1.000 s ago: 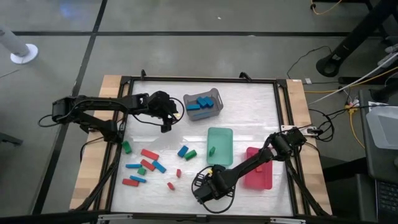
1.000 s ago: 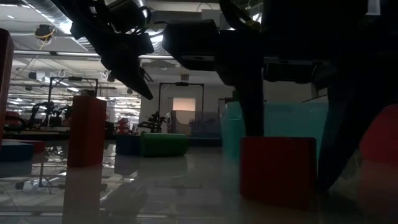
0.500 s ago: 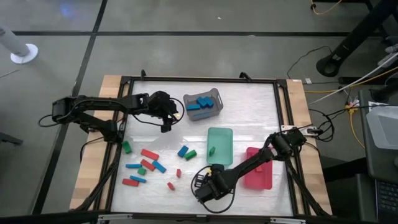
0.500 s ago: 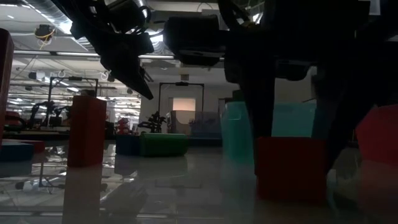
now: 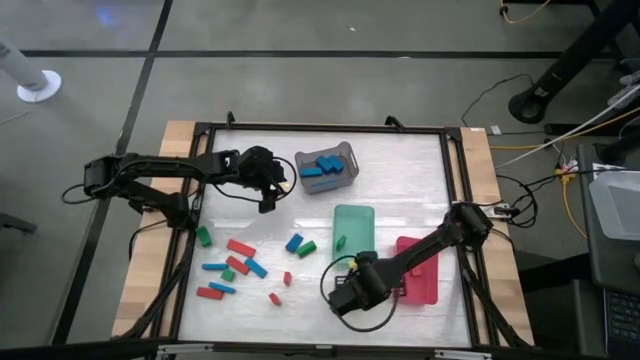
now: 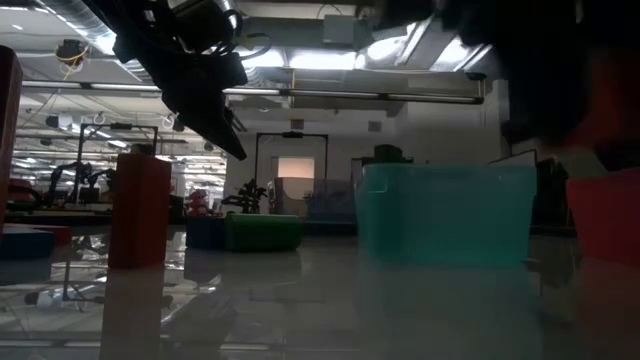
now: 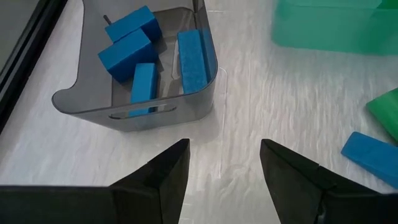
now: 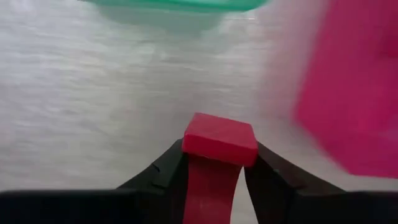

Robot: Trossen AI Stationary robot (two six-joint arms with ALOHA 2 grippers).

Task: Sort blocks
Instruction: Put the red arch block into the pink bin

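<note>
My right gripper [image 5: 345,291] hangs above the table's near middle, between the green tray [image 5: 352,235] and the red tray [image 5: 418,272], shut on a red block [image 8: 219,142]. My left gripper [image 7: 224,155] stands open in the air just short of the grey basket [image 7: 155,106], which holds several blue blocks [image 7: 127,53]. More red, blue and green blocks [image 5: 240,262] lie loose on the table's left half. One small green block [image 5: 340,241] lies in the green tray. My right gripper pinches the red block by two opposite sides [image 8: 249,152] between its two fingers [image 8: 163,169]. The fingers point down from above. The block's end face [image 8: 219,138] sticks out past the fingertips. It hangs clear of the table.
A blue block [image 7: 368,157] and a green block [image 7: 387,107] lie between the basket and the loose heap. One red block [image 6: 140,210] stands upright in the low view. A black frame [image 5: 320,128] borders the table.
My right gripper has risen from the table with the red block and gone a little toward the right edge and the red tray, rolling its wrist as it went. The block, which stood on the table, now hangs clear of it.
</note>
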